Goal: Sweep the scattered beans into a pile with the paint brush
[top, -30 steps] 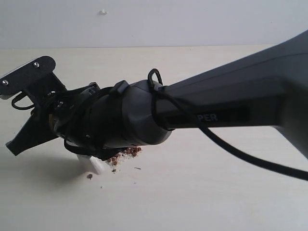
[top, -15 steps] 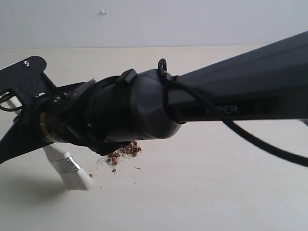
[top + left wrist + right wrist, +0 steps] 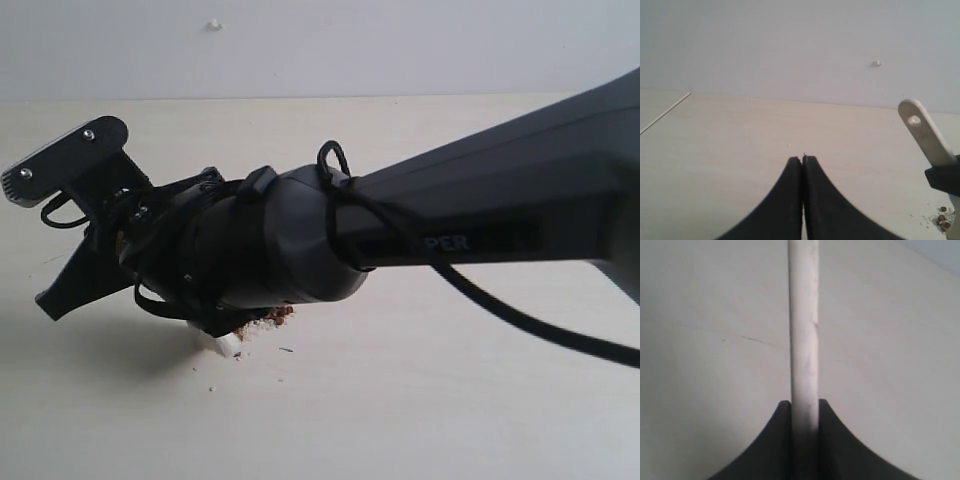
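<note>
The paint brush shows in the exterior view only as a bit of cream bristles (image 3: 226, 343) under the right arm, touching the table at the left edge of the pile (image 3: 268, 317). The reddish-brown beans (image 3: 942, 220) lie on the table below the handle. My right gripper (image 3: 804, 405) is shut on the pale wooden handle (image 3: 804, 330); in the exterior view this gripper (image 3: 80, 280) sits left of the pile. The handle's holed end (image 3: 914, 120) rises at the side of the left wrist view. My left gripper (image 3: 802, 159) is shut and empty, away from the beans.
The right arm (image 3: 480, 225) crosses the exterior view and hides much of the pale table (image 3: 420, 400). A few stray grains (image 3: 212, 388) lie in front of the pile. A white wall (image 3: 320, 45) stands behind the table's far edge.
Half a second ago the brush head was swung out to the left, in full view. It has since moved back right against the pile and is mostly hidden under the arm.
</note>
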Controlling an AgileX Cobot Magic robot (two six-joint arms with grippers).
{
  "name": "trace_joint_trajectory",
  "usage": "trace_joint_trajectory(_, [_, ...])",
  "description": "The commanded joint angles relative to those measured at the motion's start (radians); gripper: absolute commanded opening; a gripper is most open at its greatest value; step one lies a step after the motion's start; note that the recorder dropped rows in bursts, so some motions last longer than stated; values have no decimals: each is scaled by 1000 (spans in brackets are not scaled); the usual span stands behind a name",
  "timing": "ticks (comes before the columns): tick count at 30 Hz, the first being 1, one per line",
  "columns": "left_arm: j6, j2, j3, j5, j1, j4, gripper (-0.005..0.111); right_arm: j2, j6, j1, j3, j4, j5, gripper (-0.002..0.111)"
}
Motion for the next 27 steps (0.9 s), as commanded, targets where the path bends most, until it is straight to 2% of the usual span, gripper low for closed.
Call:
trace_joint_trajectory(1, [0,-7,-1,-1,1,-5,0,-2,-37,-2,1,4,61,0])
trace_joint_trajectory(6, [0,-7,-1,-1,1,-5,0,-14,-37,-2,1,25,-8,0])
trace_joint_trajectory(14, [0,-7,-1,-1,1,-5,0,-86,-53,0,7,16,-265,0])
trace_joint_trajectory(27, [0,-7,-1,-1,1,-5,0,-104,-53,-11,159,29,-242,0])
